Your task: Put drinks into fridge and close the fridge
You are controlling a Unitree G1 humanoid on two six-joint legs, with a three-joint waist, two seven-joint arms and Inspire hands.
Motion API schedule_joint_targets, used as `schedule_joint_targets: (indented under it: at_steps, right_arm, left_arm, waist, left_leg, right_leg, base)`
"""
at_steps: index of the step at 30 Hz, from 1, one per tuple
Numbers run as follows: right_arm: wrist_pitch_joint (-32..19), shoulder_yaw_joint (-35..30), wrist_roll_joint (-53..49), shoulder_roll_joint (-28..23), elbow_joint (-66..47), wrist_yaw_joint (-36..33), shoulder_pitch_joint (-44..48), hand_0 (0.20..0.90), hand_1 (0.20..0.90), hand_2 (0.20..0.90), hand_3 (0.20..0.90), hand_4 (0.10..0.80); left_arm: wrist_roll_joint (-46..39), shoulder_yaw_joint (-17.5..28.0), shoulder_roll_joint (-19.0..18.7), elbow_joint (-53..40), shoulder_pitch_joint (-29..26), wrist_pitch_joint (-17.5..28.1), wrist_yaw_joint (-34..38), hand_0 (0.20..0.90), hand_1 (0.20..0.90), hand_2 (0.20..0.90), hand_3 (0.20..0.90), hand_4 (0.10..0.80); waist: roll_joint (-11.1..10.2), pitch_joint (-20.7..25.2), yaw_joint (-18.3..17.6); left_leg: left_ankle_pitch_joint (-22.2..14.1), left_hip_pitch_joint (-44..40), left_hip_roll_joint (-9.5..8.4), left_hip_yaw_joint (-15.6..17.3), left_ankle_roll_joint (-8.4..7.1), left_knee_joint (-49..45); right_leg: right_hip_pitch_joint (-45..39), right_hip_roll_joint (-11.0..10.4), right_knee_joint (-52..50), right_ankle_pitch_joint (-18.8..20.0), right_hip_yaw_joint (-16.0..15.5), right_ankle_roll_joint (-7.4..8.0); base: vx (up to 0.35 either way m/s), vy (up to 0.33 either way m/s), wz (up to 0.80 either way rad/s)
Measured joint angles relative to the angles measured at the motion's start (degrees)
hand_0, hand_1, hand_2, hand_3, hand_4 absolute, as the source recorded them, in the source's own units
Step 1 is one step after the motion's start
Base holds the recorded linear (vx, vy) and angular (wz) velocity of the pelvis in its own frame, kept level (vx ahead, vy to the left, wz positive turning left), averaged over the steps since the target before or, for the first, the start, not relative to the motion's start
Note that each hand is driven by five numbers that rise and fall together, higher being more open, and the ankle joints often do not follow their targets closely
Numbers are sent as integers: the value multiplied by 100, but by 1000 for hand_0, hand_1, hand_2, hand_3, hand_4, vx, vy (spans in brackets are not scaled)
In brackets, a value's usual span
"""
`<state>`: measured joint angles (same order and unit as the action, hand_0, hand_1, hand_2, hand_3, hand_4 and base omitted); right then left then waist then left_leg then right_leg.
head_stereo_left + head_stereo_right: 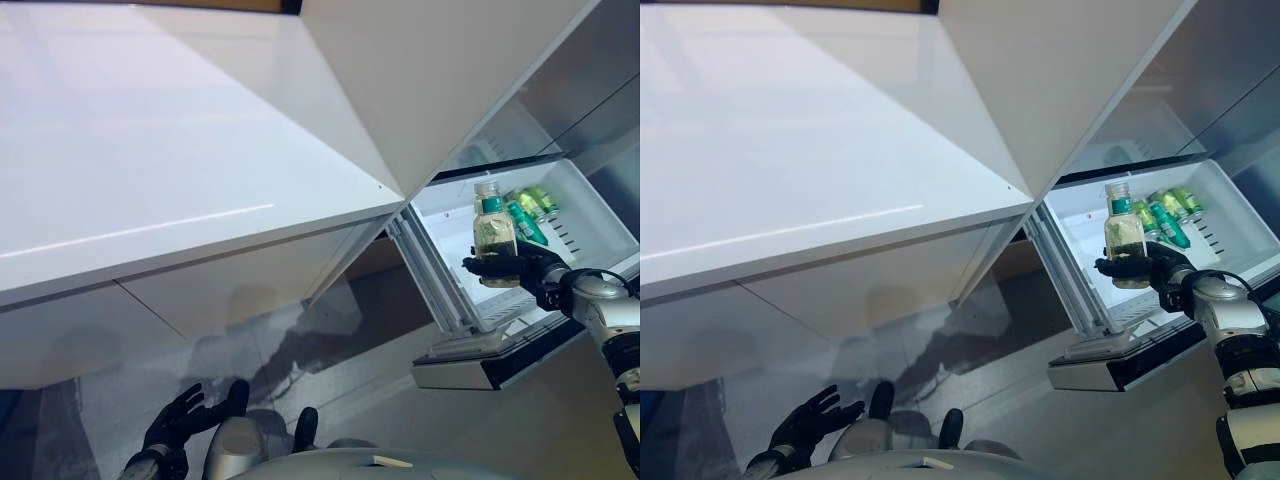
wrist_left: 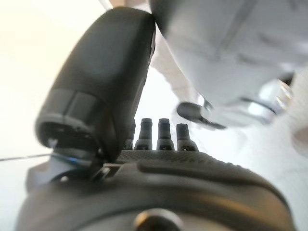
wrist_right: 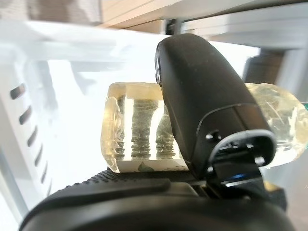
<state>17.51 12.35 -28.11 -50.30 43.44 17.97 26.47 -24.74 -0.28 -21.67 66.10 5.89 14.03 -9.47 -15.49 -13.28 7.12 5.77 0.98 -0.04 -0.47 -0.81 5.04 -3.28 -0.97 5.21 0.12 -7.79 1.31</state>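
My right hand (image 1: pixel 528 268) is shut on a clear bottle (image 1: pixel 494 234) of yellowish drink with a teal label and pale cap. It holds the bottle upright over the white fridge drawer (image 1: pixel 452 218), which stands pulled out. In the right wrist view the thumb (image 3: pixel 207 110) and fingers wrap the bottle (image 3: pixel 137 127). Four green drinks (image 1: pixel 532 210) lie in the drawer's far part. The grey fridge door (image 1: pixel 430 70) above is shut. My left hand (image 1: pixel 185 415) hangs low near the floor, fingers spread and relaxed, holding nothing.
A broad white counter top (image 1: pixel 140 150) with white cabinet fronts (image 1: pixel 230 285) fills the left and middle. The drawer's front rail (image 1: pixel 490 355) juts toward me. Grey floor (image 1: pixel 340 360) lies between cabinet and drawer.
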Motion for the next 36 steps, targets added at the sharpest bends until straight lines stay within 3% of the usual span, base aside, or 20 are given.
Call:
schedule_joint_targets:
  at_steps: [7,17,26,31,36]
  right_arm:
    - [0,171,144,120,584,22,792,300,300,300,200,100]
    - [39,391,530,218,1823,-44,1970,300,300,300,200,100]
    - [583,364,750,218,2478,-175,2545,300,300,300,200,100]
    - [933,228,975,216,2525,-206,2785,300,300,300,200,100]
    - [1009,125,1220,87,2582,229,2988,300,300,300,200,100]
  left_arm:
    - [-11,-207,-119,-694,-168,-915,402,900,900,900,900,800]
    - [-266,-445,-149,-912,-561,-1156,526,900,900,900,900,800]
    - [-381,-472,-171,-1032,-640,-1190,586,900,900,900,900,800]
    - [-528,-548,-307,-1763,-704,-1730,762,900,900,900,900,800]
    - [-743,-546,-523,-1810,-1022,-2146,759,900,900,900,900,800]
  waist:
    - [145,-349,123]
    - [299,-704,414]
    - [446,-871,533]
    - [503,-911,538]
    - [560,-948,502]
  left_leg:
    - [2,45,-2,-77,4,0]
    - [49,276,-6,-184,1,-1]
    - [57,352,-13,-317,6,-2]
    - [95,380,-23,-314,4,-1]
    - [161,542,-30,-295,10,-2]
  right_leg:
    - [14,-11,0,2,-68,-2]
    - [180,-11,0,2,-226,-2]
    - [208,-15,0,2,-270,-2]
    - [239,-29,0,2,-275,-2]
    - [407,-32,0,34,-255,-36]
  base:
    - [-27,13,5]
    - [-18,3,7]
    - [7,5,6]
    - [2,40,0]
    - [-44,44,-3]
